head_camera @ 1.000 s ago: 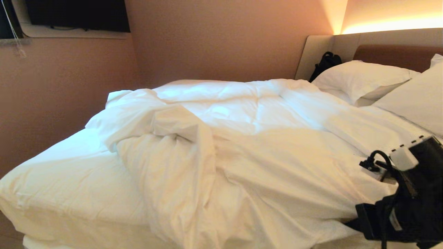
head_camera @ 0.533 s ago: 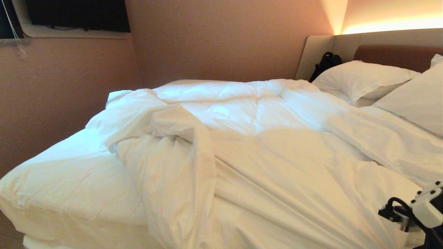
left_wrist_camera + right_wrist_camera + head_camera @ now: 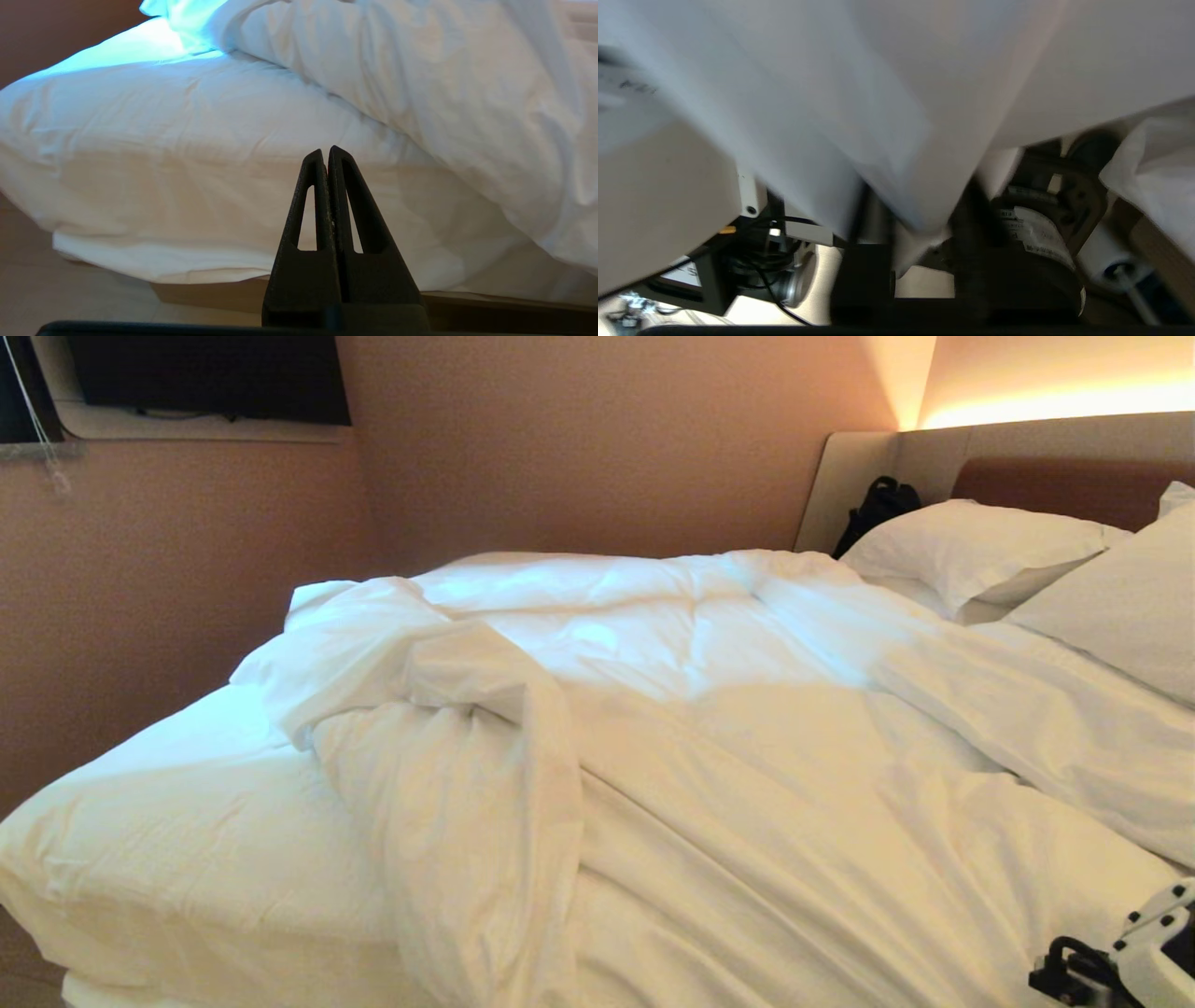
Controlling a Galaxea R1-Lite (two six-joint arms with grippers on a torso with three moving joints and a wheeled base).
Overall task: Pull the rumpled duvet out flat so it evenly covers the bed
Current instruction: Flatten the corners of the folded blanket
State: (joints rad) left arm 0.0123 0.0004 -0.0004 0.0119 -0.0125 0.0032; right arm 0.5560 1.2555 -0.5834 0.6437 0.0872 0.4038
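The duvet (image 3: 709,728) lies heaped across the middle and near side of the bed (image 3: 168,821), with one end rolled back into a thick fold toward the foot, so the sheet (image 3: 187,803) there is bare; two pillows (image 3: 980,551) sit at the headboard (image 3: 1064,476) end. It looks soft, puffy and light for its bulk, so I would expect it to sag and drag rather than slide as one piece; a pinch in the middle would likely only lift a peak, so the rolled edge or a corner seems the better hold, with cloth gathered well in so it does not slip out. The right hand (image 3: 920,261) is low at the near edge of the bed, barely showing at the bottom corner of the head view, under the hanging side of the duvet; in its wrist view a drooping point of white cloth hangs between its dark fingers (image 3: 861,275), which stand a little apart, and I cannot tell whether they pinch it. The left hand (image 3: 327,154) is parked off the foot-end corner, shut on nothing, pointing at the sheeted mattress side, with the rolled fold well apart from it, up on the bed.
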